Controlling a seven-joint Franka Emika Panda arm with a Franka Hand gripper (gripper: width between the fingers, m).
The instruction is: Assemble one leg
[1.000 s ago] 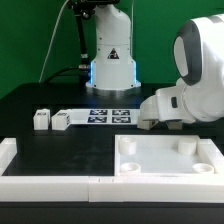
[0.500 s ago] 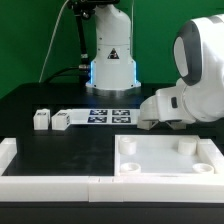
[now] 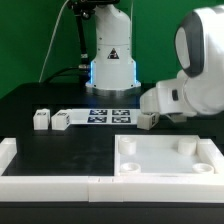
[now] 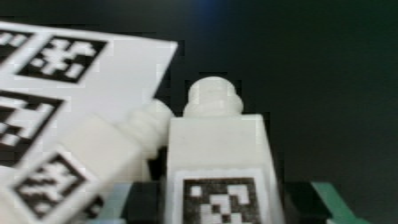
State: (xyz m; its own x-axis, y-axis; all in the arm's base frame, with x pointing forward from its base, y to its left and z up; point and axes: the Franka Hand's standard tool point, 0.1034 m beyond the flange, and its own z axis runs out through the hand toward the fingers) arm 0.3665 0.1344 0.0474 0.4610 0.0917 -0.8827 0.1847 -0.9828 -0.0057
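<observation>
Clamping the leg (image 4: 217,140) in its closed jaws, gripper (image 4: 226,198) just beside the marker board (image 4: 71,90), leg's tag facing the wrist camera

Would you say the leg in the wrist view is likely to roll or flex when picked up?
The leg looks like rigid, blocky plastic, so probably stiff and light. Its flat faces should resist rolling; smooth sides may slip.

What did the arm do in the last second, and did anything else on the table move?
The arm rose a little, taking the gripper upward with a leg that it seems to hold, so the leg now shows below the wrist. The three other legs, the marker board and the panel stayed put.
</observation>
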